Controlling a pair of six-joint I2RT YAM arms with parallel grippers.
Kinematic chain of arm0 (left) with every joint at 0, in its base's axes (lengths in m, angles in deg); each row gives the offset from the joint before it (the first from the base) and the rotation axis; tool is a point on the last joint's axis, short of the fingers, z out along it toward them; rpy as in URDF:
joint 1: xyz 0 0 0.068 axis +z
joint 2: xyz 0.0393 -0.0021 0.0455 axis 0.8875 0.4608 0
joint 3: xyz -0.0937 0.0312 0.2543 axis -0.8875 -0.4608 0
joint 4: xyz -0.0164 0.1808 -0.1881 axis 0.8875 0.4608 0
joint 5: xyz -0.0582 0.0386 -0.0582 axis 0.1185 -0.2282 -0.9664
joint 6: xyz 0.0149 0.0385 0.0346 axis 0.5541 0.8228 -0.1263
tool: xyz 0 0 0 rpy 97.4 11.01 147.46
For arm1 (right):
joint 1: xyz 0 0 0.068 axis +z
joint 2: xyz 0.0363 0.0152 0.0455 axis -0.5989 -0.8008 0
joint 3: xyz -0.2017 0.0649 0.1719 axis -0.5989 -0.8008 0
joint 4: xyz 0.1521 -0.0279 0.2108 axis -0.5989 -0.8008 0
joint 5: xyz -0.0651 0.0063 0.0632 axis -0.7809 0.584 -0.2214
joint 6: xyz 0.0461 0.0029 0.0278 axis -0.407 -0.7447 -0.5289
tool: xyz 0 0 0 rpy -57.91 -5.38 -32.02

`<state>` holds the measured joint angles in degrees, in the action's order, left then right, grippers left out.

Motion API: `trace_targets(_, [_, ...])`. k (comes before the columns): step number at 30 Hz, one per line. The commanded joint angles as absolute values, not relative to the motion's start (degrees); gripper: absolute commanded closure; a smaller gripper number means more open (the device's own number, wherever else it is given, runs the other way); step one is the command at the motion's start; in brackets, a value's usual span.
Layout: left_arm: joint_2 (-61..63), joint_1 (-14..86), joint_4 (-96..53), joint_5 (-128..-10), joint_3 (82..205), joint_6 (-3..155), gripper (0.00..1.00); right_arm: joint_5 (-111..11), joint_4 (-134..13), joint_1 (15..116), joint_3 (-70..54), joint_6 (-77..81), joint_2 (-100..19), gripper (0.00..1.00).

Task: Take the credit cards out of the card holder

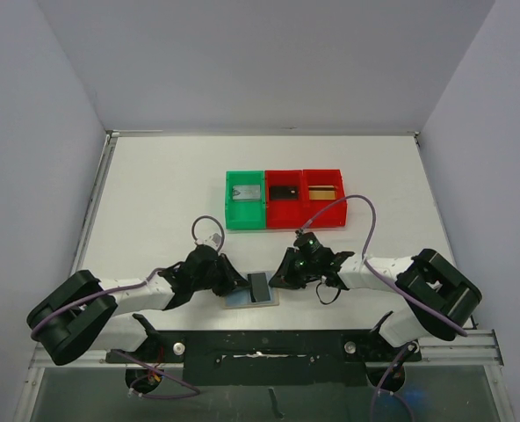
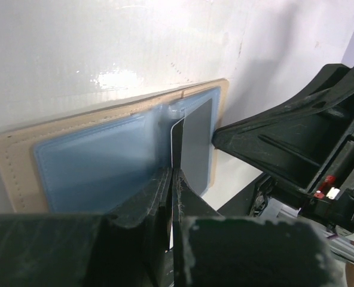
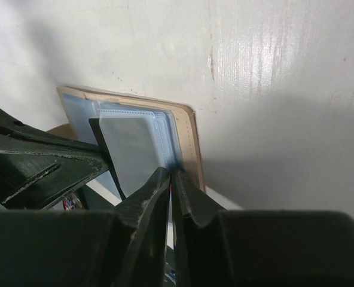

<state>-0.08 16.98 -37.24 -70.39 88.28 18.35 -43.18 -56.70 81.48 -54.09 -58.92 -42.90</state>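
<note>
The card holder (image 1: 241, 301) lies open near the table's front edge, tan rim out and light-blue pockets (image 2: 87, 161) up. A dark grey credit card (image 1: 259, 287) sticks partly out of its right pocket. My left gripper (image 2: 173, 173) is shut on the near edge of that card (image 2: 196, 140). From the other side, my right gripper (image 3: 172, 173) is shut on the card holder's right edge (image 3: 189, 128), beside the card (image 3: 132, 149). The two grippers (image 1: 238, 286) (image 1: 279, 274) sit close on either side of the holder.
Three bins stand in a row behind the holder: a green bin (image 1: 245, 214) with a silver card, a red bin (image 1: 285, 211) with a black card, and a red bin (image 1: 323, 207) with a gold card. Purple cables loop over both arms.
</note>
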Motion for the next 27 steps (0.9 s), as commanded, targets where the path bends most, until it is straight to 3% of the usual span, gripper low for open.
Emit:
trace_targets(1, [-1.68,17.47,-33.34,-69.9,90.33,21.58,1.0,-44.64,-58.81,81.52,-52.51,-56.42,-42.17,0.91])
trace_targets(13, [-2.97,17.47,-28.26,-68.61,92.76,25.01,1.0,-43.44,-60.07,83.86,-44.58,-52.71,-44.14,0.85])
trace_targets(24, [-3.4,17.65,-29.65,-68.59,91.91,23.96,1.0,-45.8,-65.64,83.82,-47.24,-55.84,-48.35,0.81])
trace_targets(27, [-2.77,17.65,-31.42,-69.42,91.36,22.62,0.87,-45.98,-65.78,83.81,-47.09,-55.98,-48.66,0.81])
